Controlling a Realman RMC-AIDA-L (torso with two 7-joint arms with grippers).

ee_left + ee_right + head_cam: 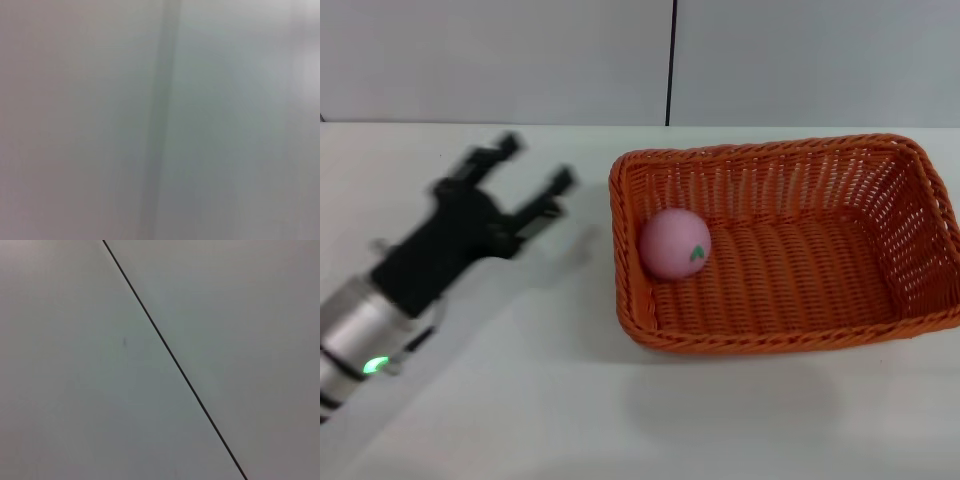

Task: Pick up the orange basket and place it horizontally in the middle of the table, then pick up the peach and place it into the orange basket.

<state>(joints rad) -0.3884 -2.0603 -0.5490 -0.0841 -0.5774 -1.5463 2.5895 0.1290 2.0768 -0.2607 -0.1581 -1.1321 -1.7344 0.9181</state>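
The basket is orange throughout, with an open woven lattice on its sloping walls, tighter horizontal weave rows on its floor and a braided rim. The peach is plain pink with one small green leaf mark on its side, and the surface is plain white. The left gripper is black, with black fingers, on a silver wrist section that carries a lit green lamp; the wall is pale grey with one thin dark vertical seam.
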